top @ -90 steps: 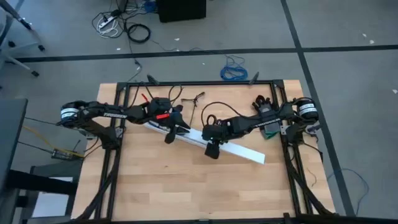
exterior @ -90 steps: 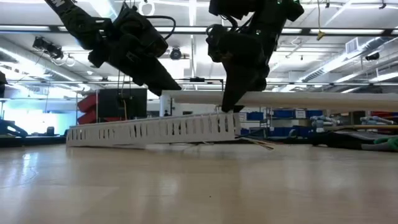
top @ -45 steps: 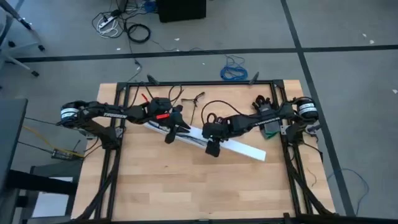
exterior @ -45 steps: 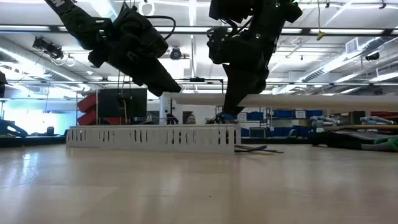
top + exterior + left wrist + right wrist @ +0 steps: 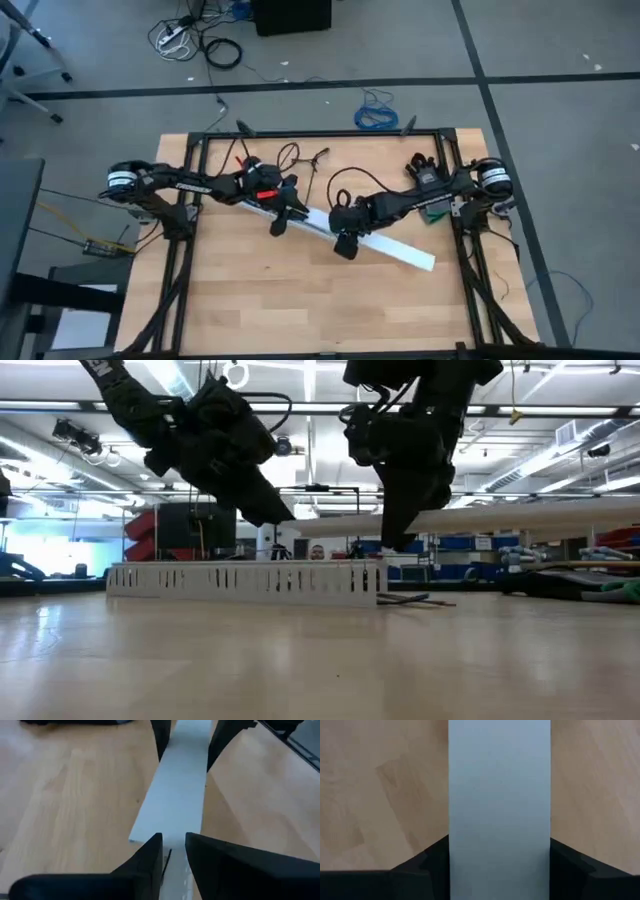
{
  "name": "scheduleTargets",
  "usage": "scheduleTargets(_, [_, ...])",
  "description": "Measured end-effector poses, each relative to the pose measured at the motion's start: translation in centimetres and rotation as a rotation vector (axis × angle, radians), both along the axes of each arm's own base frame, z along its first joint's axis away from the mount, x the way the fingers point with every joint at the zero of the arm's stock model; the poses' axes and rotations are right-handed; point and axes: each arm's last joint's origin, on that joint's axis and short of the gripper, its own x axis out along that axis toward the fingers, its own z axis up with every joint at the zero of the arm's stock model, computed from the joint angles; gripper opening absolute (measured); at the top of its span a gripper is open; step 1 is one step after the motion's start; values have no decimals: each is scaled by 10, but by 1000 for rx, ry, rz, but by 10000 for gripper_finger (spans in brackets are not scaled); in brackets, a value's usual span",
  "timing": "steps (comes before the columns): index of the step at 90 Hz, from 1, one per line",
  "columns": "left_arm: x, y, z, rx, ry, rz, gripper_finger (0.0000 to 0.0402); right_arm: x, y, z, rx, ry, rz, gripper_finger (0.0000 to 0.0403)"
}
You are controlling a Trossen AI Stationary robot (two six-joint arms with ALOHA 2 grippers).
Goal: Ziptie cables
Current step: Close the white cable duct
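Note:
A white slotted strip (image 5: 245, 582) lies flat on the table; its left end shows in the high view (image 5: 250, 204). Above it hangs a flat white lid (image 5: 520, 518), which runs slanting across the table's middle (image 5: 400, 250). My right gripper (image 5: 345, 243) is shut on the lid. My left gripper (image 5: 280, 218) hovers over the slotted strip at the lid's left end, its fingers (image 5: 150, 855) a narrow gap apart; I cannot tell whether it touches anything. The cables (image 5: 408, 600), thin dark wires, lie on the table behind the strip's right end. My right gripper pinches the lid's two long edges (image 5: 451, 845) between its two fingers, left of the lid's middle. The fingers come from above, pointing down, and stand across the lid. The lid hangs nearly level, clear of the slotted strip and the table.
A green object (image 5: 436, 212) sits by the right arm's base. Black frame rails (image 5: 185, 270) run along the table's left, right and far sides. The near half of the wooden top (image 5: 310, 300) lies in front of both arms.
The slotted strip's right end, raised a second ago, has dropped back flat onto the table, while the lid has stayed up in my right gripper. Both grippers have since shifted a little toward the table's right edge, the lid going with the right one.

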Motion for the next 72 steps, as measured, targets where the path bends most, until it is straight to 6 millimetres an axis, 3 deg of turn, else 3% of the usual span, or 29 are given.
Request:
scheduleTargets(32, [5, -9, 4, 0, -54, -28, 78, -4, 14, -2, -10, -4, -27, 228])
scheduleTargets(54, [8, -20, 6, 31, -86, -49, 78, -11, 13, -19, -13, 21, -33, 229])
scheduleTargets(72, [12, -20, 4, 45, -112, -29, 78, -10, 13, -19, -10, 10, -36, 229])
